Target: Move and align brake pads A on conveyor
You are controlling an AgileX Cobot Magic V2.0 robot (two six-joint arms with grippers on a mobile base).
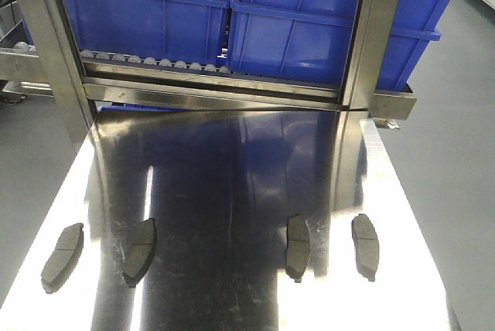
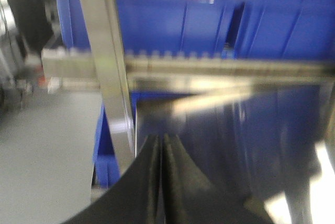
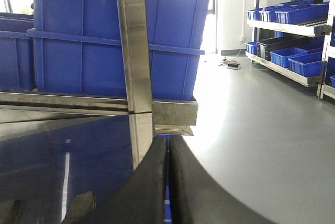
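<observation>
You are looking at four pads [image 1: 63, 252] [image 1: 141, 248] [image 1: 298, 244] [image 1: 365, 244] lying side by side across the 6 o'clock end of the worktop [image 1: 232, 176], blue bins [image 1: 294, 37] sitting at 12, while left fingers [image 2: 137, 192] and right fingers [image 3: 151, 185] are both pressing together.

Front-facing: set high over the near end of the steel tabletop [image 1: 232, 176], tilted down toward 12 o'clock, reaching the blue bins [image 1: 294, 29] on the roller rack [image 1: 155, 63]. Left wrist: low, close, blurred, peering past the left gripper [image 2: 161, 146] at 6 o'clock to the same rack. Right wrist: equally low behind the right gripper [image 3: 168, 148], sharing bins, tabletop and right upright [image 3: 133, 51], grey floor [image 3: 251, 119] at 3 o'clock.
</observation>
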